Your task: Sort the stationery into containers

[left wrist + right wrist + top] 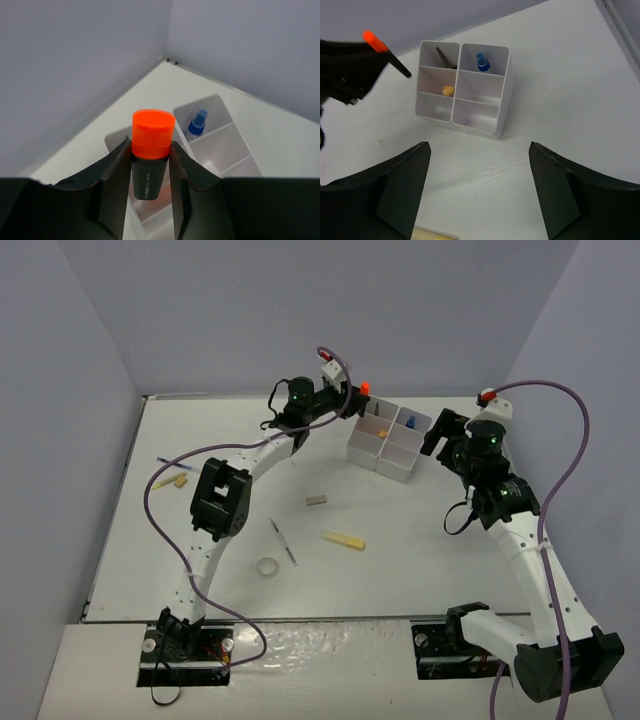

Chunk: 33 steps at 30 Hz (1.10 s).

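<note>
We see the left gripper (150, 147) clamped on the black marker with orange cap (153, 131), its two fingers pressed against the barrel just below the cap, which points up. In the overhead view the marker hangs in the air at the far left corner of the white divided tray (400, 468), and we cannot tell whether it touches the rim. The right gripper (479, 149) is spread wide with nothing between its fingers, hovering on the tray's right side and facing it. From the right wrist camera, the blue-capped bottle (481, 62) stands in a far compartment, a dark thin item (445, 57) leans in the compartment beside it, and a small yellow piece (448, 90) lies in the next one nearer. On the table (420, 560), on the near left side of the tray, lie the small grey block (317, 500), the yellow bar (343, 539), the thin grey stick (283, 540) and the clear tape ring (267, 567), all apart from one another.
</note>
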{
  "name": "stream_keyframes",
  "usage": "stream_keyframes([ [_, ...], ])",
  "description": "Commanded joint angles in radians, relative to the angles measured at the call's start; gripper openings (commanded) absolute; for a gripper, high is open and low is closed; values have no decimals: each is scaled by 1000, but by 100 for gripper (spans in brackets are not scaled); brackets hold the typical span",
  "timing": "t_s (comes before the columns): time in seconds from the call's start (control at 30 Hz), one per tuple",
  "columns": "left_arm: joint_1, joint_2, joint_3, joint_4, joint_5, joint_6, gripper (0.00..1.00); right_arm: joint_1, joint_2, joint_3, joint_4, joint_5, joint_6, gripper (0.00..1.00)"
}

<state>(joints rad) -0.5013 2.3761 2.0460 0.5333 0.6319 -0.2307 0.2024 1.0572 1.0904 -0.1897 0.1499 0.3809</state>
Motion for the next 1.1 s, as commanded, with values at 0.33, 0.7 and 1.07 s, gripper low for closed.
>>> stream_keyframes([
  [0.33,-8,31,26,291,140,57,0,-3,-27,32,62,80,16,76],
  [0.7,-18,89,46,272,136,92,0,-3,-60,24,45,83,0,78],
  [1.07,-26,16,-90,252,181,175,70,-3,0,50,-35,102,65,79],
])
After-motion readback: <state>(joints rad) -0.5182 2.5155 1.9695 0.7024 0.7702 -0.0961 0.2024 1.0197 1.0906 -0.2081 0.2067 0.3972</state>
